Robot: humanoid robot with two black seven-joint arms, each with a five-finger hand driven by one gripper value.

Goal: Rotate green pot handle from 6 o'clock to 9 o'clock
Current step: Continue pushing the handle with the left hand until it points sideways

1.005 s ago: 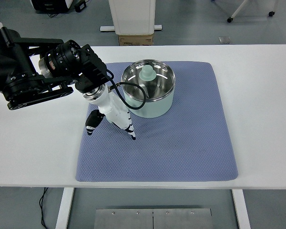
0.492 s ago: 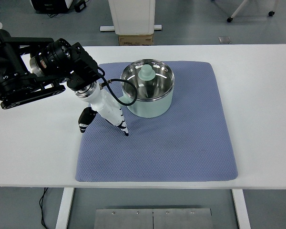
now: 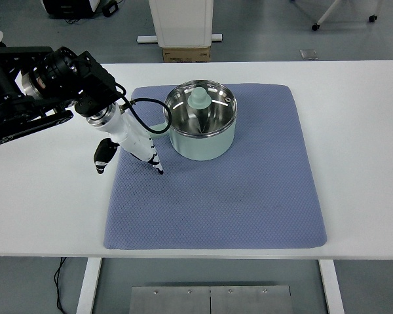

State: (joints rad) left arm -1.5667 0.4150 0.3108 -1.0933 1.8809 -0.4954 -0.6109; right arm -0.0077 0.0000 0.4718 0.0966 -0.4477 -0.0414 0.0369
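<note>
- worktop (image 3: 354, 131): white, carries everything; right arm not in view, nothing comes in from the right edge
- mat (image 3: 249, 196): blue-grey, lies flat under the pot; risk: if the hand comes back low, fingertips could drag or bunch its left edge and shift the pot with it
- left arm (image 3: 33, 85): black, enters from the left edge; vs the earlier frames it has pulled back up and to the left, away from the pot
- pot (image 3: 202, 129): pale green with steel inside, sits at the upper middle of the mat, lid knob showing inside; handle not clearly visible, can't tell where it points, so can't confirm 9 o'clock; spot is slightly further left than in the earlier frames
- left hand (image 3: 128, 140): white with dark tips, fingers loosely stretched, holding nothing, over the mat's left edge just beside the pot, not touching; earlier it sat lower and further right
- cable (image 3: 141, 121): black loop off the wrist runs close to the pot's rim; risk: it could snag the rim and nudge the pot as the arm retreats
</note>
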